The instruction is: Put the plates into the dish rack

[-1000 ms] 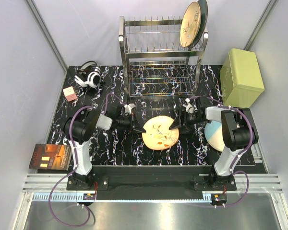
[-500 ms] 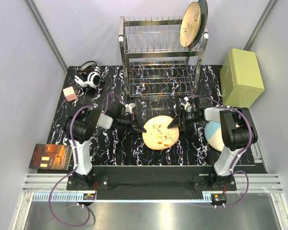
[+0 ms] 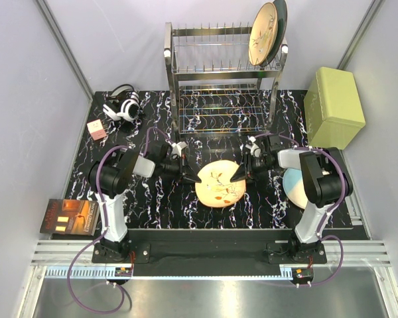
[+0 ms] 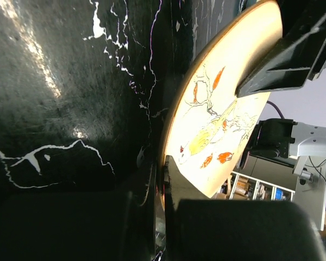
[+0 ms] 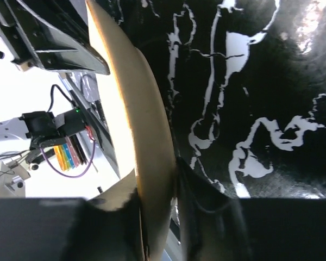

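Your right gripper (image 3: pixel 239 172) has slid in toward the middle over the last second, and the round orange-peach ceramic plate with dark branch marks (image 3: pixel 219 187) has been nudged a touch to the left with it. The plate now sits low over the black white-veined tabletop (image 3: pixel 159 199), between the two arms and well short of the tall shiny wire dish rack (image 3: pixel 219 73). Your left gripper (image 3: pixel 194 178) has the plate's left rim and the right gripper has the opposite rim. Both wrist views show the jaws narrowed down to the thickness of the edge, with the rim running between the fingers. That two-sided pinch makes sense, since a flat plate offers only its rim to grab and opposing holds stop it skating away. One matching orange-peach plate (image 3: pixel 262 34) stands upright at the right end of the rack's top tier. The cream plate with the pale-blue edge (image 3: pixel 293 188) waits flat under your right arm. Next, I'd judge, you tip this one upright for a slot.
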You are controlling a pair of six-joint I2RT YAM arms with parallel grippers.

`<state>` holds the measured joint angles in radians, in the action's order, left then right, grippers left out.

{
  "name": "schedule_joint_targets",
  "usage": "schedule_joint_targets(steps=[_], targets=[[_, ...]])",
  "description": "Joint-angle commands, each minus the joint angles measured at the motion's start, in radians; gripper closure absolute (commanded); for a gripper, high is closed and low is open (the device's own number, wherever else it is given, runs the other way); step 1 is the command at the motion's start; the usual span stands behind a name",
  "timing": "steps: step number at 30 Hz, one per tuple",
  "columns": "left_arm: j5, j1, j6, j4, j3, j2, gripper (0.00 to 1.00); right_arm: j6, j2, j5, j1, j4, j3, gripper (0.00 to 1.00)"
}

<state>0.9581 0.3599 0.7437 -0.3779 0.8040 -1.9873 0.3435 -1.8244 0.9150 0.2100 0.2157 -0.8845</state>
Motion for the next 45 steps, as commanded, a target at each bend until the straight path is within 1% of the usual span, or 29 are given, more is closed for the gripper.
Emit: schedule_joint_targets(steps=[1, 3, 4, 6, 7, 8, 11, 12, 14, 16, 20, 23, 24, 25, 26, 27, 29, 30, 32, 33, 35, 36, 37, 38, 40, 41, 43, 44, 45], targets=[[-0.062, 0.010, -0.026, 0.000, 0.037, -0.005, 1.00, 0.019, -0.001, 0.076, 0.043, 0.010, -0.053, 0.88], [-0.070, 0.010, -0.041, 0.023, 0.044, 0.001, 1.00, 0.015, 0.016, 0.058, 0.043, 0.027, -0.056, 0.99], [-0.074, 0.010, -0.052, 0.040, 0.049, 0.007, 1.00, 0.003, 0.022, 0.041, 0.045, 0.054, -0.065, 1.00], [-0.097, 0.010, -0.104, 0.118, 0.073, 0.025, 0.87, -0.023, 0.060, 0.009, 0.043, 0.112, -0.086, 1.00], [-0.105, 0.008, -0.130, 0.154, 0.086, 0.044, 0.80, -0.062, 0.089, -0.037, 0.043, 0.196, -0.121, 1.00], [-0.113, 0.007, -0.159, 0.230, 0.112, 0.056, 0.63, -0.093, 0.105, -0.056, 0.043, 0.246, -0.146, 1.00], [-0.149, -0.012, -0.300, 0.374, 0.150, 0.139, 0.48, -0.253, 0.174, -0.135, 0.046, 0.443, -0.263, 1.00], [-0.156, -0.022, -0.361, 0.411, 0.152, 0.165, 0.47, -0.289, 0.191, -0.151, 0.043, 0.488, -0.295, 1.00], [-0.162, -0.058, -0.441, 0.485, 0.152, 0.241, 0.45, -0.369, 0.252, -0.206, 0.043, 0.592, -0.381, 1.00], [-0.157, -0.094, -0.493, 0.580, 0.164, 0.292, 0.45, -0.402, 0.295, -0.229, 0.046, 0.683, -0.476, 1.00], [-0.150, -0.148, -0.558, 0.609, 0.126, 0.405, 0.45, -0.403, 0.336, -0.254, 0.054, 0.797, -0.600, 1.00], [-0.174, -0.159, -0.584, 0.608, 0.101, 0.504, 0.45, -0.335, 0.410, -0.408, 0.092, 0.795, -0.651, 1.00], [-0.179, -0.160, -0.589, 0.608, 0.095, 0.525, 0.45, -0.286, 0.428, -0.547, 0.115, 0.797, -0.688, 1.00], [-0.182, -0.161, -0.593, 0.608, 0.087, 0.562, 0.45, -0.288, 0.447, -0.605, 0.138, 0.815, -0.720, 1.00], [-0.183, -0.161, -0.602, 0.606, 0.083, 0.579, 0.45, -0.296, 0.448, -0.664, 0.204, 0.832, -0.757, 1.00], [-0.188, -0.161, -0.606, 0.605, 0.075, 0.603, 0.45, -0.310, 0.433, -0.791, 0.228, 0.870, -0.848, 1.00], [-0.190, -0.162, -0.612, 0.602, 0.069, 0.622, 0.45, -0.320, 0.404, -0.863, 0.267, 0.913, -0.969, 1.00], [-0.191, -0.161, -0.613, 0.600, 0.064, 0.637, 0.45, -0.322, 0.377, -0.952, 0.297, 0.957, -1.125, 1.00], [-0.196, -0.162, -0.618, 0.596, 0.061, 0.645, 0.45, -0.307, 0.265, -1.045, 0.318, 1.008, -1.325, 1.00], [-0.199, -0.162, -0.618, 0.594, 0.061, 0.653, 0.45, -0.290, 0.161, -1.097, 0.325, 1.078, -1.567, 1.00], [-0.199, -0.161, -0.615, 0.588, 0.060, 0.659, 0.45, -0.270, 0.039, -1.136, 0.327, 1.152, -1.848, 1.00], [-0.197, -0.161, -0.615, 0.582, 0.054, 0.665, 0.45, -0.288, -0.052, -1.112, 0.333, 1.203, -2.092, 1.00], [-0.197, -0.161, -0.613, 0.579, 0.050, 0.670, 0.45, -0.300, -0.071, -1.113, 0.338, 1.197, -2.157, 1.00], [-0.196, -0.161, -0.612, 0.577, 0.047, 0.673, 0.45, -0.287, -0.067, -1.137, 0.341, 1.165, -2.160, 1.00], [-0.196, -0.161, -0.612, 0.565, 0.028, 0.689, 0.45, -0.267, 0.037, -1.221, 0.344, 0.969, -1.948, 1.00], [-0.197, -0.161, -0.612, 0.560, 0.020, 0.694, 0.45, -0.287, 0.048, -1.264, 0.347, 0.911, -1.943, 1.00], [-0.199, -0.161, -0.609, 0.542, -0.005, 0.711, 0.44, -0.323, -0.063, -1.396, 0.350, 0.895, -2.112, 1.00], [-0.199, -0.162, -0.603, 0.536, -0.012, 0.716, 0.44, -0.377, -0.099, -1.445, 0.348, 0.837, -2.222, 1.00], [-0.199, -0.161, -0.600, 0.524, -0.026, 0.723, 0.44, -0.400, -0.125, -1.499, 0.350, 0.786, -2.229, 1.00]])
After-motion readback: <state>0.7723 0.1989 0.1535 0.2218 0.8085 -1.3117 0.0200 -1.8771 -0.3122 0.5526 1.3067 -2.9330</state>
